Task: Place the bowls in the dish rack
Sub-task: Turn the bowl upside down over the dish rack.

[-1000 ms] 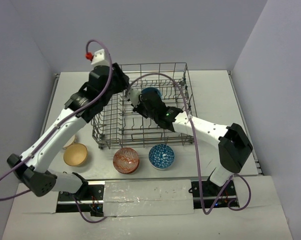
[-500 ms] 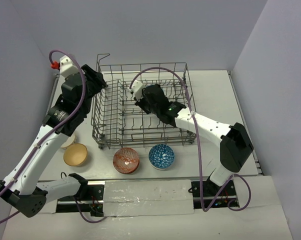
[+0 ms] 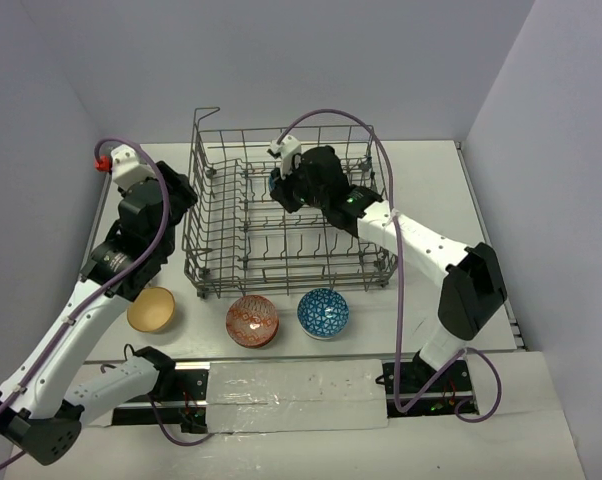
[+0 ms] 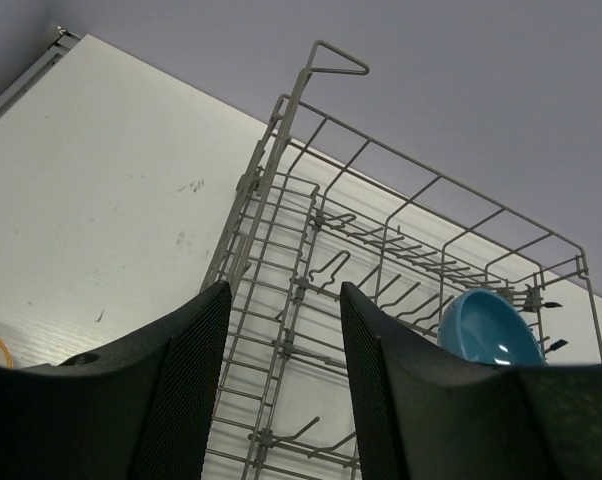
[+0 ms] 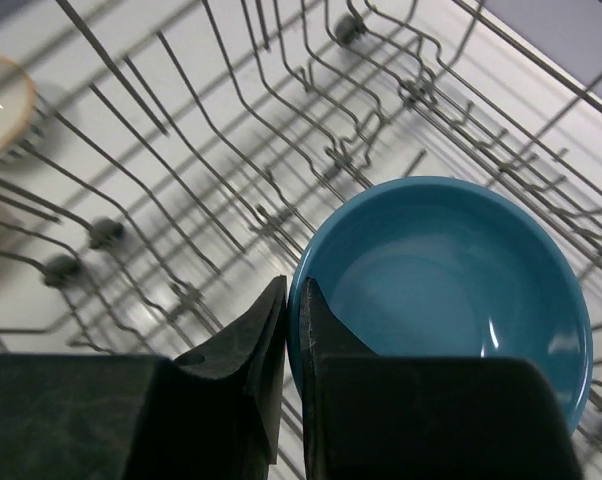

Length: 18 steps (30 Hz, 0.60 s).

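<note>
The dish rack (image 3: 281, 275), a grey wire basket, stands mid-table. My right gripper (image 3: 284, 188) hangs over its back half, shut on the rim of a plain blue bowl (image 5: 451, 270). One finger is inside the rim and one outside, seen in the right wrist view (image 5: 293, 290). The bowl hangs tilted over the tines (image 5: 181, 130). My left gripper (image 3: 176, 195) is outside the rack's left wall, open and empty (image 4: 284, 290), looking across the rack (image 4: 281, 125) at the blue bowl (image 4: 489, 330). In front of the rack sit a yellow bowl (image 3: 151, 309), a red patterned bowl (image 3: 252, 320) and a blue patterned bowl (image 3: 323, 313).
The rack's raised corner handle (image 3: 206, 112) stands at its far left corner. Grey walls close off the table's back and both sides. My right arm's cable (image 3: 381, 160) arcs above the rack's right side.
My left arm has swung left, from over the rack's back left corner to outside its left wall. My right gripper has carried the blue bowl toward the rack's back.
</note>
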### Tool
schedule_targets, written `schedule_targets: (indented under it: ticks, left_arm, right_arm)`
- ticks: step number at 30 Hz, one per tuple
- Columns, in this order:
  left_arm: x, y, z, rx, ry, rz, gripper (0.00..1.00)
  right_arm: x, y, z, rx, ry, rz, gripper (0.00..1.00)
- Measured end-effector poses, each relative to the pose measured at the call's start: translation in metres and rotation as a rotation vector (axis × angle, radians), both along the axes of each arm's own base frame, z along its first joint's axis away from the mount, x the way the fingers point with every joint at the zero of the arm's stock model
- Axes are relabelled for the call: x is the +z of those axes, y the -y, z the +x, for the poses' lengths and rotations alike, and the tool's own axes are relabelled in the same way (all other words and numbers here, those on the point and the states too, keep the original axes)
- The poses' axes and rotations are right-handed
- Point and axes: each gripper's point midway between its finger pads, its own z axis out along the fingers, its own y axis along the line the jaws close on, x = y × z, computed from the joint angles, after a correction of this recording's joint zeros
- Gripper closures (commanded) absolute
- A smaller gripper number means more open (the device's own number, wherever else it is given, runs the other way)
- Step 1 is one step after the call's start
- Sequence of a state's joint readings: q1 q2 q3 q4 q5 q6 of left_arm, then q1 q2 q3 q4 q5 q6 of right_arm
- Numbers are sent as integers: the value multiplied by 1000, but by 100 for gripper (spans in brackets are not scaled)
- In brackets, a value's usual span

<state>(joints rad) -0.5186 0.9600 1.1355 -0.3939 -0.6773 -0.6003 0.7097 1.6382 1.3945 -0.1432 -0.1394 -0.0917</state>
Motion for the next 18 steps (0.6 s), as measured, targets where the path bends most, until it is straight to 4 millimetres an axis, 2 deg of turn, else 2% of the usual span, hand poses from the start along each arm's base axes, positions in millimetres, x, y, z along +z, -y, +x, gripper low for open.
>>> schedule_targets:
  ticks: [4,9,13,18]
  left_arm:
    - [-1,-2,-2,3,-1,14,47]
    - [-15,-8,-10,5,-16,33,47]
    - [-27,-11,-14,3,-33,55,47]
    - [-40,-11,-14,0,-57,71,47]
  right_arm:
    - [13,-14,3,3,-58,109,100]
    - [23,-33,6,0,-148,240,100]
    - [27,-45,7,-9,-209,334,100]
    - [29,-65,21,-34,-277,470,100]
